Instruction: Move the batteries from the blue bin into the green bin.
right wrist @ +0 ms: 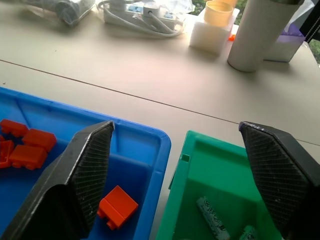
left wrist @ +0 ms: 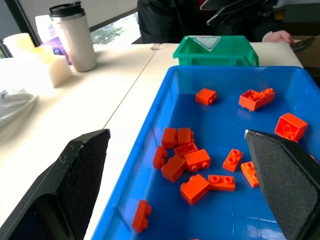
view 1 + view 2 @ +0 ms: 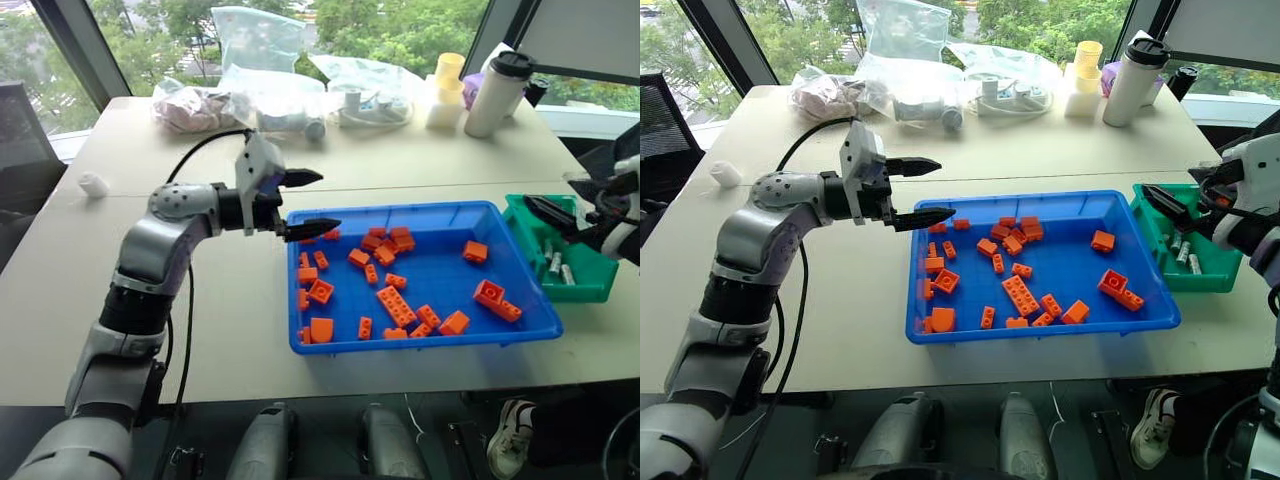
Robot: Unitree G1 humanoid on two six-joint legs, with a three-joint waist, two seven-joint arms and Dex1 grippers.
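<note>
Batteries (image 3: 1181, 252) lay in the green bin (image 3: 1220, 275), which sat touching the blue bin (image 3: 1040, 330) on the latter's 3 o'clock side. Going from left to right: the left tool (image 3: 917, 190), fingers spread wide and gripping nothing, hung level above the tabletop (image 3: 820, 330) at the blue bin's 10 o'clock corner, pointing in over it. The blue bin itself held scattered orange bricks (image 3: 1020, 295), and no silver cylinder could be made out among them. At the far right, the right tool (image 3: 1170, 208) hovered over the green bin's 9 o'clock edge, fingers likewise apart and empty; its wrist view showed two batteries resting on the green floor. Judged from this layout, the release into the green bin was already over, with the transfer near or at completion. The next move would call for a check of the blue bin for any battery hidden among the bricks.
</note>
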